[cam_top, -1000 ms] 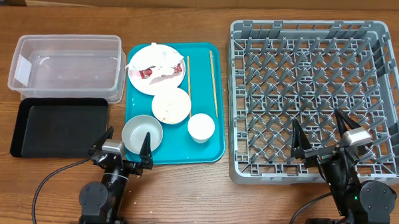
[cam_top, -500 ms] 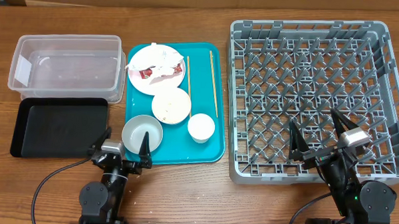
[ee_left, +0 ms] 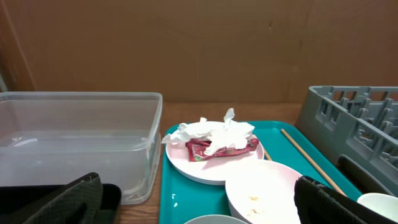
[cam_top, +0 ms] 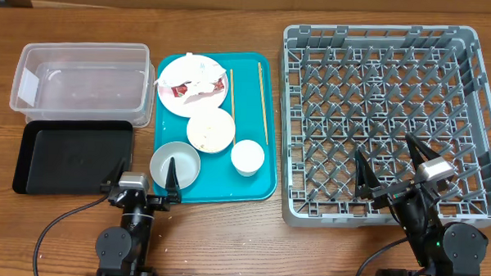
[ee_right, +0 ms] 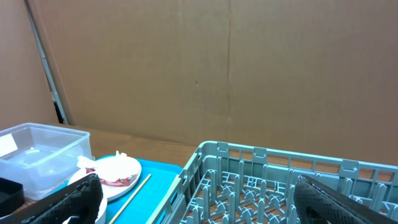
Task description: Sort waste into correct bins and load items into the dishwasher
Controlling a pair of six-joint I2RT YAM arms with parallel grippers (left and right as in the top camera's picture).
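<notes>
On the teal tray (cam_top: 264,188) a round white plate (cam_top: 192,85) holds crumpled white paper and a red-marked wrapper (ee_left: 217,142). In front of it are a pale bowl with rice grains (cam_top: 210,130), a grey-white bowl (cam_top: 175,164) and a small white cup (cam_top: 247,157). Two chopsticks (cam_top: 263,102) lie on the tray. The clear tub (cam_top: 82,79) and black tray (cam_top: 73,155) stand at the left. The grey rack (cam_top: 387,77) stands at the right. My left gripper (cam_top: 140,182) is open and empty at the tray's front left corner. My right gripper (cam_top: 385,163) is open and empty over the rack's front edge.
A brown cardboard wall (ee_right: 217,68) stands behind the table. The rack's upright pegs (ee_right: 273,186) lie directly under my right gripper. The tub's wall (ee_left: 143,149) stands close to the tray's left edge.
My left gripper has shifted slightly left along the front of the teal tray. The right gripper has barely moved. No object has moved.
</notes>
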